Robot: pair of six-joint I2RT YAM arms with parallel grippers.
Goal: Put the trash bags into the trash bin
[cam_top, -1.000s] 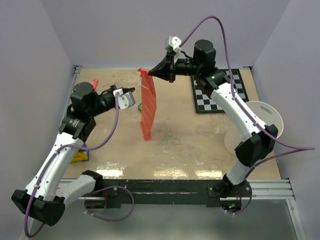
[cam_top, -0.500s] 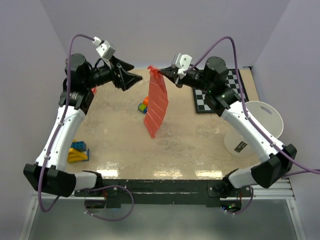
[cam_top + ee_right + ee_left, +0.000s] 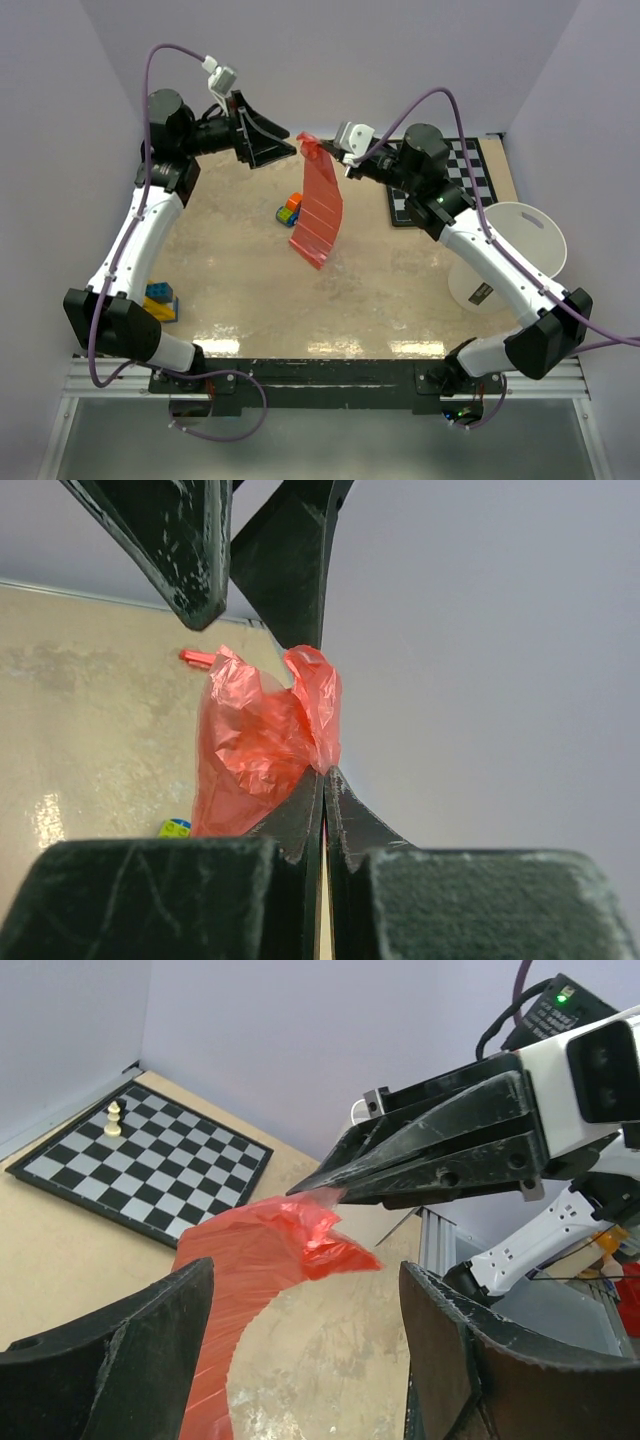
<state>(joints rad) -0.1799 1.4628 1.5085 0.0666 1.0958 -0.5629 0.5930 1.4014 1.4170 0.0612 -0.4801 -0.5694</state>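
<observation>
Progress is early: the trash bag (image 3: 318, 210) hangs over the bench (image 3: 400, 290), its top clenched in the right pincer (image 3: 326, 151), while the left pincer (image 3: 282, 150) stands released and spread just beside it, and the trash bin (image 3: 535, 230) waits well apart, not yet holding it.

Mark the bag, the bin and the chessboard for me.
bag (image 3: 318, 215): top view, middle of the hanging red film.
bin (image 3: 538, 232): top view, inner wall on its right side.
chessboard (image 3: 474, 172): top view, uncovered right part of the board.
</observation>
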